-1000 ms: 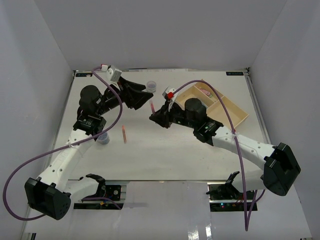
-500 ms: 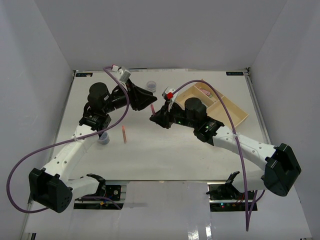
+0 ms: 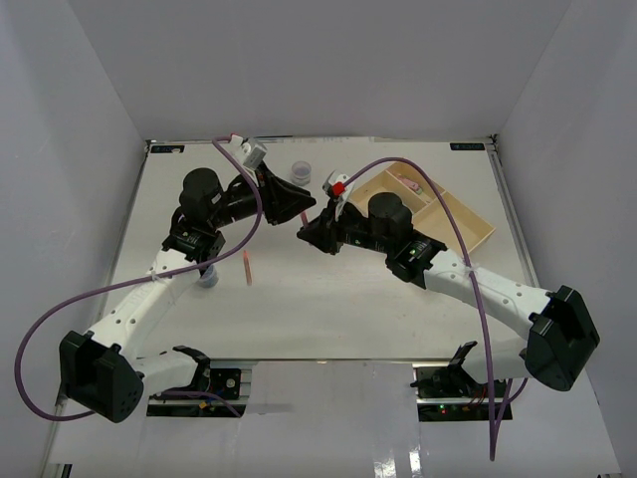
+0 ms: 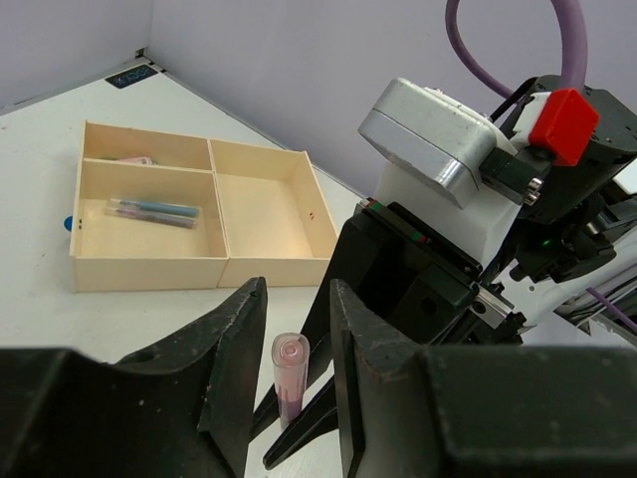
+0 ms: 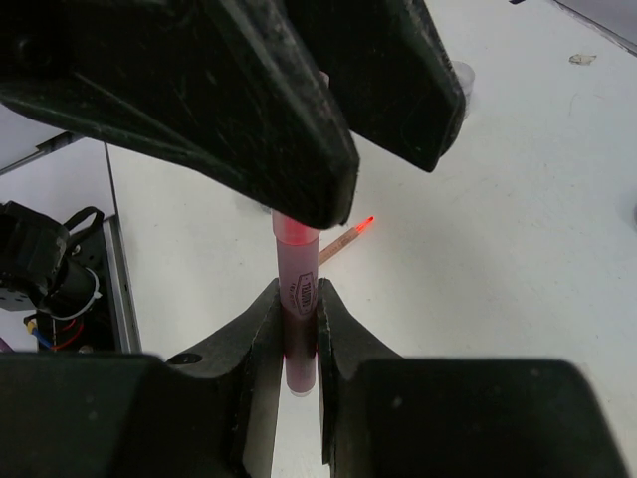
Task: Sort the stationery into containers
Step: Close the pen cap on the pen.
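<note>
The pink pen (image 5: 299, 304) stands upright above the table (image 3: 328, 309), well apart from the beige three-compartment tray (image 4: 149, 271). The right gripper (image 5: 296, 294) is clenched on the pen's lower barrel. The left gripper (image 4: 296, 299) hangs over the pen's capped top with its jaws apart, one on each side, and a sliver of gap shows on both sides in the left wrist view. From the right wrist view the black fingers hide the top, so I cannot be sure that neither pad brushes it.

The main risk, as I judge it, is timing. If the right gripper lets go before the left one clamps, the pen drops and may roll toward the orange-red pen (image 3: 247, 267) lying on the table. If both grip and either arm moves, they pull against each other and the pen may twist or slip.

The left jaws also sit high, at the cap end. A hold on the cap alone could be shallow, so the pen may swing or the cap may come off.

The two sets of fingers are just beside each other, so a small drift could knock them together. The middle compartment already holds blue and purple pens (image 4: 154, 210), so a tilted drop there may land crosswise.
</note>
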`<state>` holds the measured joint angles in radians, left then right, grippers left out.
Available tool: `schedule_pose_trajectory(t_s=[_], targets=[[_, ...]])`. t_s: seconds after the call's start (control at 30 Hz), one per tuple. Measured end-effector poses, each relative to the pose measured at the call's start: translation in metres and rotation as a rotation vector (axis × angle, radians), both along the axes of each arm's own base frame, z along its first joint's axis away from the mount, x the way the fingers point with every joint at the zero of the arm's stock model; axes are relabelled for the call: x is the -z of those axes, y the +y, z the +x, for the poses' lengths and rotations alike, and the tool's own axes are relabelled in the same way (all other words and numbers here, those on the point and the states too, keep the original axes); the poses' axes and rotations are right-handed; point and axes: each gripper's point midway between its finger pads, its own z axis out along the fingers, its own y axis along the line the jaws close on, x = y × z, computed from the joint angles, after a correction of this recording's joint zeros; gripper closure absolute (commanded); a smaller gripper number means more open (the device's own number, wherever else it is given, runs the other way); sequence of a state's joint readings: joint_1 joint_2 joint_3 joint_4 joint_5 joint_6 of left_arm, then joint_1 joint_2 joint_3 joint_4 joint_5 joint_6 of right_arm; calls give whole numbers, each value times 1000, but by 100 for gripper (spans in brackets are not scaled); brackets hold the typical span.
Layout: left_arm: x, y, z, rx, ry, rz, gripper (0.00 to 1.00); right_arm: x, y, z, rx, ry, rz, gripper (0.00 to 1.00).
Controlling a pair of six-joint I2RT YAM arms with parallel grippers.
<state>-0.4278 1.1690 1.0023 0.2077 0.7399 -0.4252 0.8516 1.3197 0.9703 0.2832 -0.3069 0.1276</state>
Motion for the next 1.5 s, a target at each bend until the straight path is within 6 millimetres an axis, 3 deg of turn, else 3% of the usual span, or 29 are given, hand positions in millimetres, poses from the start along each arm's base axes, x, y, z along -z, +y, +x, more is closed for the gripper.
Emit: schedule_pose_trajectory(t_s=[0.57, 1.5], targets=[[5, -1, 0, 1, -11, -6, 94, 2, -2, 0, -2, 21, -11, 92], [-12, -4, 3, -47, -72, -87, 100, -18, -11, 11, -28, -23, -67, 92]])
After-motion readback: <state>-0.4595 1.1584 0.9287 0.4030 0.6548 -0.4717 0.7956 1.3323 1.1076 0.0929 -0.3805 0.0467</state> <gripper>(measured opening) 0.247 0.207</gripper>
